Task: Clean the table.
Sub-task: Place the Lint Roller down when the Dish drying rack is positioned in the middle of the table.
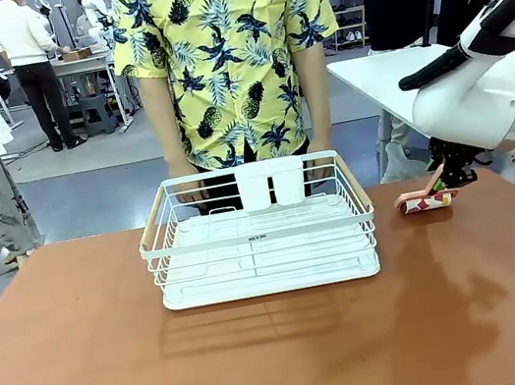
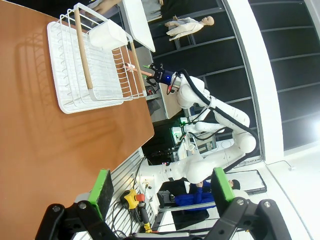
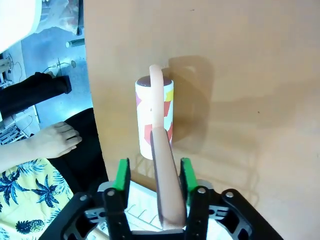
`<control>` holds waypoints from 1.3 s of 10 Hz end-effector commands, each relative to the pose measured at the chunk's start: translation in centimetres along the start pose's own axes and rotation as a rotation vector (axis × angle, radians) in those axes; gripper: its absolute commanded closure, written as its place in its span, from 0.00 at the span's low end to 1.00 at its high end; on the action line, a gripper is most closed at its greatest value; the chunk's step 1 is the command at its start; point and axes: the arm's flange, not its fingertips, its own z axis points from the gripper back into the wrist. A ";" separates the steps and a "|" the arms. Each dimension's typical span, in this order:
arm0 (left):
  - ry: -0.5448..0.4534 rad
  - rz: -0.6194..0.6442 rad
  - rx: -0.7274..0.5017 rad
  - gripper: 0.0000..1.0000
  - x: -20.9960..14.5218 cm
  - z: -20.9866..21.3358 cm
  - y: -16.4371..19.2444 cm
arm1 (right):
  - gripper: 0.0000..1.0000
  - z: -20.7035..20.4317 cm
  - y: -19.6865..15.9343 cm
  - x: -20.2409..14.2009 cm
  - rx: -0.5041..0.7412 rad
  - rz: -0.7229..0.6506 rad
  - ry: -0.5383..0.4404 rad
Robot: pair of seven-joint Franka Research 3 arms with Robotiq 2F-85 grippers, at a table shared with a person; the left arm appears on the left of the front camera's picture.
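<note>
While the left gripper (image 2: 157, 189) hangs past the near edge of the table (image 1: 90, 372), its green-padded fingers (image 2: 103, 186) stand spread apart with nothing between them. That reddish-brown table fills the foreground of the front view, its bare top stretching across the whole width.

Farther in, at the middle of the table, sits a white wire dish rack (image 1: 259, 232) with pale wooden handles on its two short sides and a white cup holder (image 1: 271, 182) hung on its far rail.

To the rack's right, near the table's right far corner, a lint roller (image 1: 426, 200) lies on the tabletop. Its roll is white with red and yellow patches, and its pinkish handle (image 3: 164, 170) slopes up into the right gripper (image 3: 152, 175). Seen from the right wrist, the handle runs between the two green pads (image 3: 122, 175); the pads stand slightly off the handle on both sides, so the jaws look parted rather than clamped.

Beyond the table's far edge stands a person in a yellow pineapple-print shirt (image 1: 228, 53), hands (image 1: 188, 193) resting at the rack's far rail.
</note>
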 end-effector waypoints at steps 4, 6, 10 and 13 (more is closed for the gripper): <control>-0.003 -0.003 -0.005 0.00 -0.1 0.2 -0.3 | 0.00 7.3 0.7 -3.2 -0.182 0.056 0.042; -0.003 -0.003 -0.005 0.00 -0.1 0.2 -0.3 | 0.00 10.5 2.1 -4.2 -0.251 0.079 0.033; -0.003 -0.003 -0.005 0.00 -0.1 0.2 -0.3 | 0.00 11.2 3.3 -4.8 -0.272 0.029 0.007; -0.003 -0.003 -0.005 0.00 -0.1 0.2 -0.3 | 0.00 12.0 2.7 -4.5 -0.247 0.098 0.064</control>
